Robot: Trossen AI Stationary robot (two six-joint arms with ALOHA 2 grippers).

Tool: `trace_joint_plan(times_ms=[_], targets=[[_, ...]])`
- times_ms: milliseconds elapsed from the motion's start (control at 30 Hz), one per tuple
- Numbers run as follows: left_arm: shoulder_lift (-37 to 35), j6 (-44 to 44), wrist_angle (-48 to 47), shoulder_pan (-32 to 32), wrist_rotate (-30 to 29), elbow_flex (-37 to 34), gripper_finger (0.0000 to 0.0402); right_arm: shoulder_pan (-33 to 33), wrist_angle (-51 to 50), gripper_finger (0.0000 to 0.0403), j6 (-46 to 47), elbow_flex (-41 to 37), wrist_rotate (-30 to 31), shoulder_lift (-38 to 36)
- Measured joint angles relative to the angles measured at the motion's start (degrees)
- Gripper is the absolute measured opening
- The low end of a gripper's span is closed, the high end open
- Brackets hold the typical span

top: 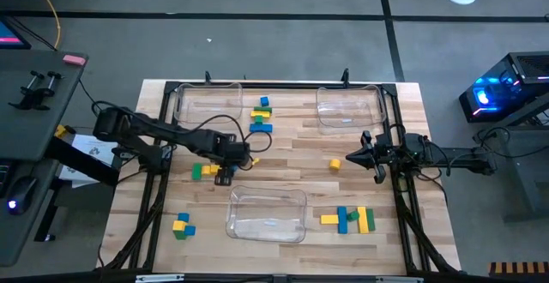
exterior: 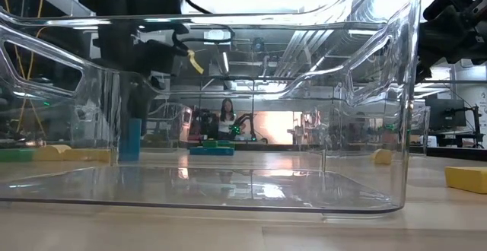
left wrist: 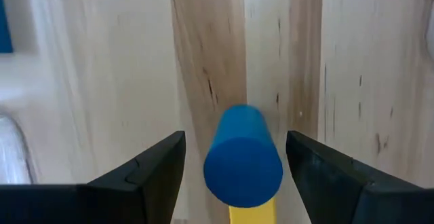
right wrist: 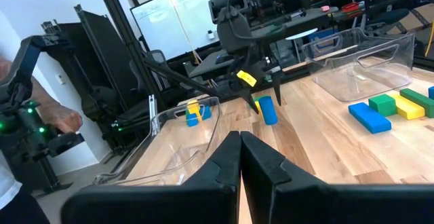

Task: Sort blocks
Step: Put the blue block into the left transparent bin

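Observation:
A blue cylinder block [left wrist: 243,157] stands upright on the table left of centre, also seen in the low view [exterior: 129,140] and the right wrist view [right wrist: 268,110]. My left gripper [left wrist: 235,137] hangs over it, pointing down and open, one finger on each side of the block with a gap to each. A bit of yellow [left wrist: 251,214] shows by the block's foot. In the high view the left gripper [top: 226,173] hides the block. My right gripper [top: 352,159] hovers shut right of centre, beside a yellow block [top: 334,164].
Three clear trays sit on the table: far left [top: 206,103], far right [top: 350,107] and near centre [top: 266,213]. Block clusters lie at the far middle [top: 262,116], near left [top: 182,225], near right [top: 352,219], and green and yellow ones [top: 202,171] beside my left gripper.

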Motion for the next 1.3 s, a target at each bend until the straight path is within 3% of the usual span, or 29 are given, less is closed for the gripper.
trace_joint_plan(times_ms=[200, 467, 633, 767, 900, 1033, 1100, 1300], targets=[[0.66, -0.63, -0.02, 0.00, 0.01, 0.02, 0.0203, 0.00, 0.00, 0.0005, 0.00, 0.01, -0.01, 0.00], [0.51, -1.52, 0.36, 0.00, 0.00, 0.13, 0.0101, 0.01, 0.00, 0.0005, -0.01, 0.01, -0.01, 0.00], [0.45, 0.28, -1.78, 0.11, 0.08, 1.03, 0.0100, 0.01, 0.00, 0.0005, 0.00, 0.00, -0.01, 0.00], [-2.01, 2.67, -7.05, 1.86, -0.51, 7.19, 0.0100, 0.02, 0.00, 0.0005, -0.02, -0.01, -0.01, 0.00], [-6.81, 5.49, -9.74, 5.02, -9.59, 15.38, 0.0100, 0.02, 0.00, 0.0005, 0.00, 0.01, 0.01, 0.02], [-12.40, 9.53, -9.06, 11.45, -21.14, 20.54, 0.0100, 0.01, 0.00, 0.0005, -0.01, 0.00, -0.01, 0.00], [-14.34, 10.88, -9.70, 16.91, -23.35, 20.55, 0.0100, 0.00, 0.00, 0.0005, 0.00, 0.01, -0.01, 0.00], [-15.02, 7.83, -16.85, 36.85, -15.29, 16.67, 0.0100, 0.01, 0.00, 0.0005, 0.00, 0.00, -0.01, 0.00]])
